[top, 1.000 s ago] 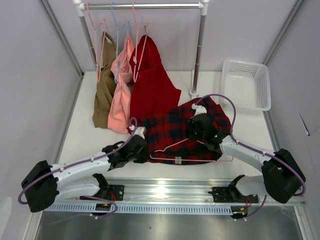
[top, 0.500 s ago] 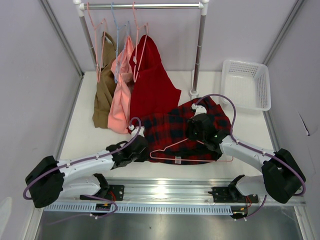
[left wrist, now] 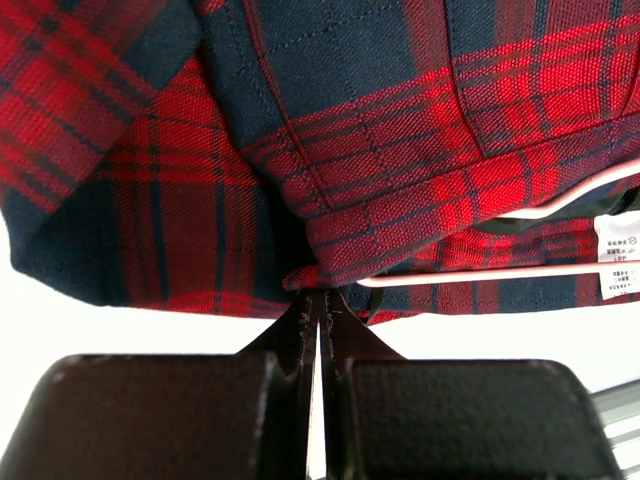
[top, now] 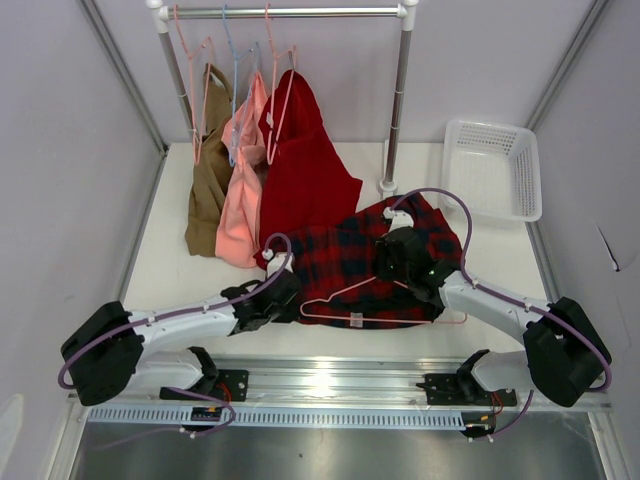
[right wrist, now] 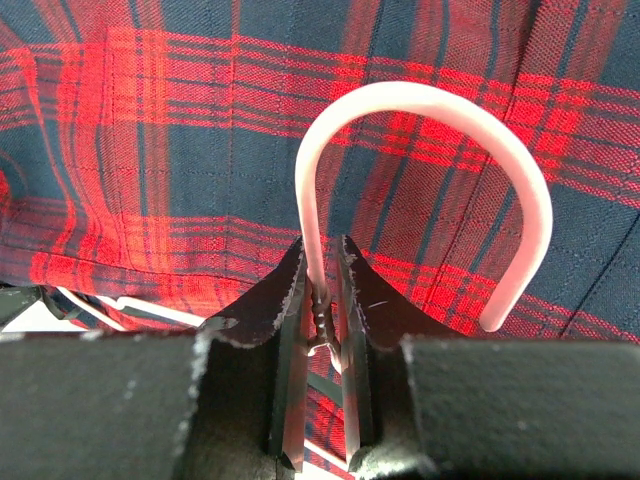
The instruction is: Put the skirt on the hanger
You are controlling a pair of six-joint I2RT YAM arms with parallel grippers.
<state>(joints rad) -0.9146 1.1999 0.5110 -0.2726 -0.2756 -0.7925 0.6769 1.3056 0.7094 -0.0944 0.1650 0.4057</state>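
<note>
The red and navy plaid skirt lies spread on the table in front of the arms. The pale-pink hanger lies flat on it, its lower bar near the front hem by a white label. My left gripper is at the skirt's left front edge, shut on a fold of the hem; the hanger's wire runs just beyond its tips. My right gripper is over the skirt's middle, shut on the hanger's twisted neck. The hook curves out past its fingertips.
A clothes rack stands at the back with a tan, a salmon-pink and a plain red garment, plus a light-blue hanger. A white basket sits at the back right. Grey walls close in both sides.
My left arm has slid right and stretched toward the skirt, with its gripper still at the left front hem. My right gripper and the hanger have not moved.
</note>
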